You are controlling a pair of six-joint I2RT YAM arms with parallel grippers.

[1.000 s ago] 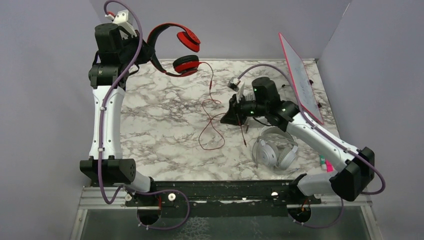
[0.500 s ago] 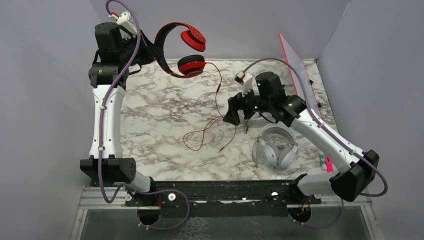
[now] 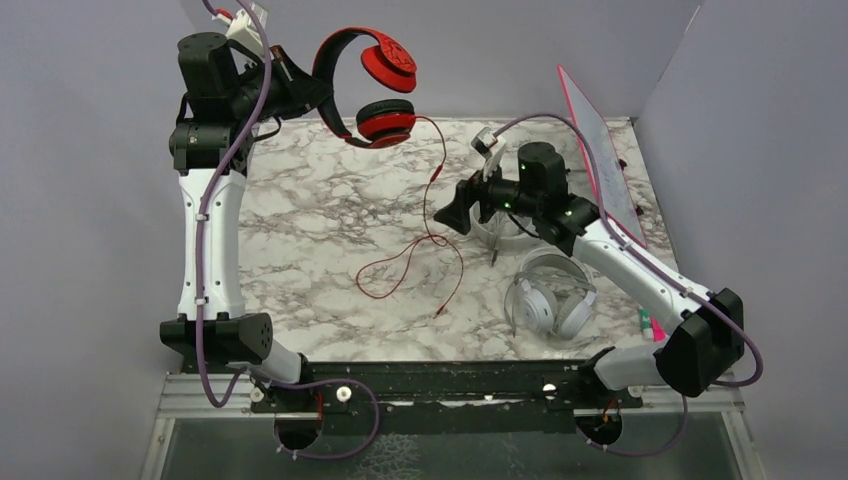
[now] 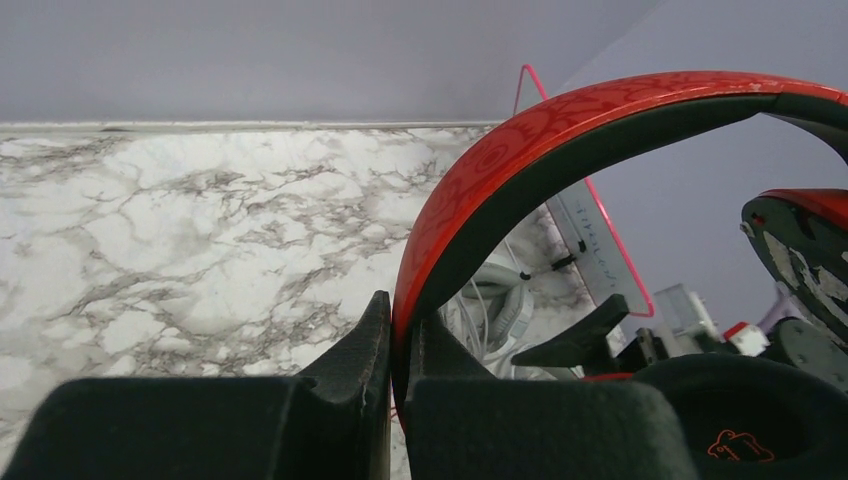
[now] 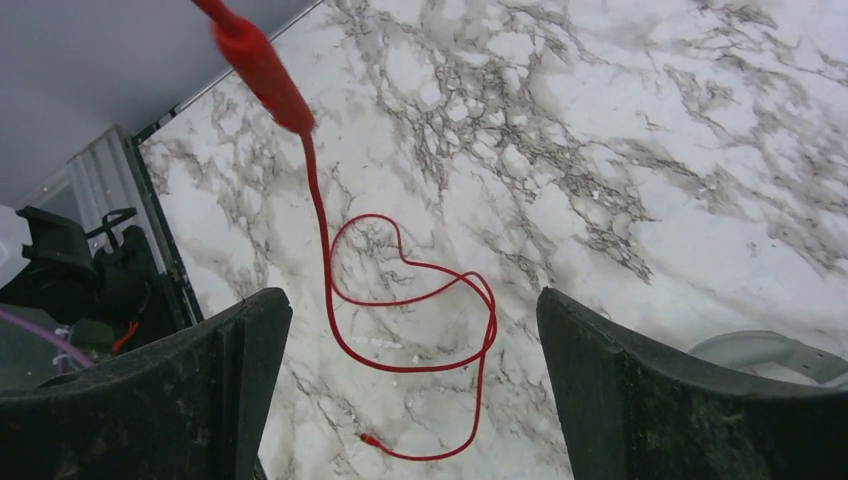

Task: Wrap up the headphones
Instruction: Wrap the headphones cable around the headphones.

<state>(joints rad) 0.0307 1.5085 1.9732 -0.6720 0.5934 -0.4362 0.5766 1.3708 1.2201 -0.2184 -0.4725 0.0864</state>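
Observation:
The red-and-black headphones point(image 3: 372, 88) hang in the air at the back left, my left gripper point(image 3: 300, 92) shut on their headband point(image 4: 470, 180). Their red cable point(image 3: 461, 268) drops from the lower earcup and lies in loose loops on the marble table point(image 3: 320, 230). My right gripper point(image 3: 452, 212) hovers open above those loops point(image 5: 490, 315), its fingers point(image 5: 240, 340) wide apart and touching nothing. A white-silver headset point(image 3: 548, 300) lies at the front right. A light grey one point(image 3: 497, 236) shows partly under the right arm.
A pink-edged board point(image 3: 600, 150) leans against the right wall. A pink marker point(image 3: 655, 325) lies near the table's right edge. Grey walls close in the back and both sides.
My right gripper opened and let go of the red cable, which dropped into loops on the table. The right arm shifted back. The left arm lifted the headphones a little higher.

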